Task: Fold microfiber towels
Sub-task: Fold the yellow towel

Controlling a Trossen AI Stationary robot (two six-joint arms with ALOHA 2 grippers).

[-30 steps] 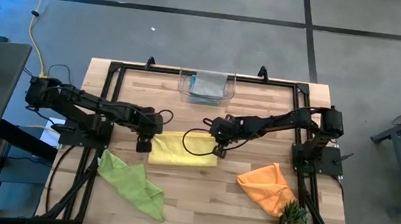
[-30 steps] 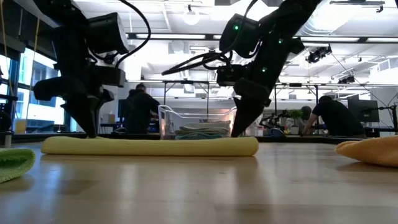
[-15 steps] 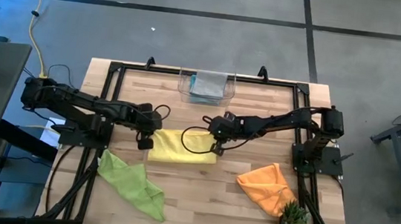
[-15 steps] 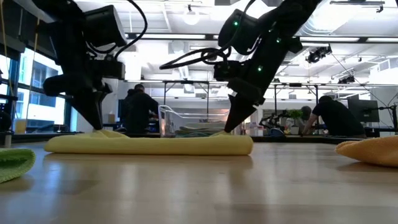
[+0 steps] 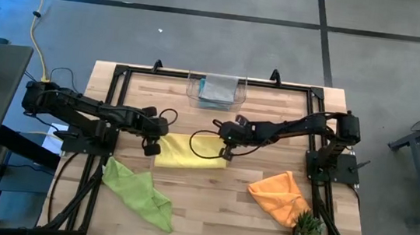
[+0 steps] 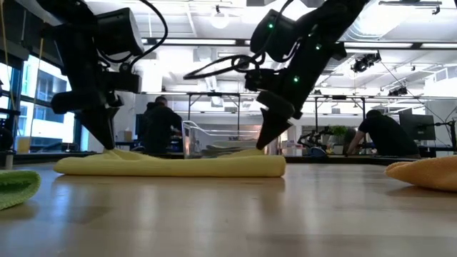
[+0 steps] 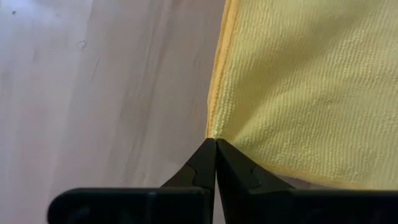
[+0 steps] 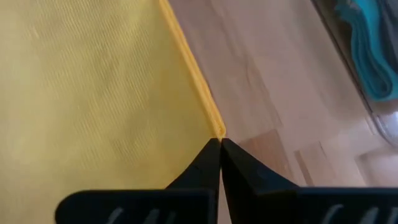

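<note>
Clearly the yellow towel [image 5: 190, 153] lies mid-table, a little toward the far edge, folded into a flat band. The left gripper [image 7: 215, 140] has its fingers pressed together on the towel's left corner, and the right gripper [image 8: 220, 140] pinches the opposite corner near the clear plastic bin [image 5: 216, 90]. I judge the cloth light, limp and slightly grippy, so it should drape and sag between the two pinches; hemmed corners are the sound places to hold. Lime green towel [image 5: 139, 192] sits by the near-left corner, orange towel [image 5: 281, 196] near the right edge.
</note>
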